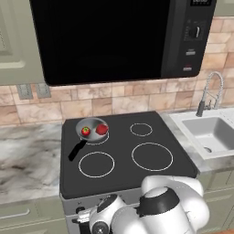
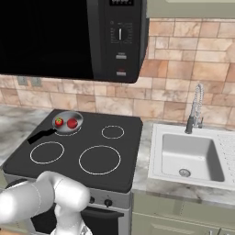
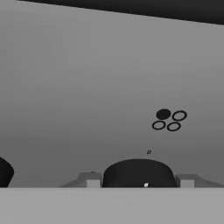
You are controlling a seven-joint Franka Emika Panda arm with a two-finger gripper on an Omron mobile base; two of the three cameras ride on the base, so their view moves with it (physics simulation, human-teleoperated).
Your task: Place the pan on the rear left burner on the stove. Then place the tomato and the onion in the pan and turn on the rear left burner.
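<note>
The shiny grey pan (image 1: 91, 122) (image 2: 75, 116) sits on the rear left burner (image 1: 97, 142) of the black glass stove (image 1: 123, 171), its black handle (image 1: 77, 150) pointing to the front left. Inside it lie the green-stemmed tomato (image 1: 85, 131) (image 2: 59, 122) and, to its right, the plain red onion (image 1: 102, 129) (image 2: 72, 123). My gripper (image 3: 139, 182) is down at the stove's silver front panel. Its two fingers touch either side of a black knob (image 3: 139, 171). A burner mark (image 3: 168, 120) beside that knob has its upper left circle filled.
A black microwave (image 1: 109, 36) hangs above the stove. The white sink (image 2: 188, 158) with a coiled faucet (image 2: 195, 108) lies to the right. Marble counter (image 1: 27, 155) runs to the left. Another knob (image 3: 3, 173) sits left of the held one.
</note>
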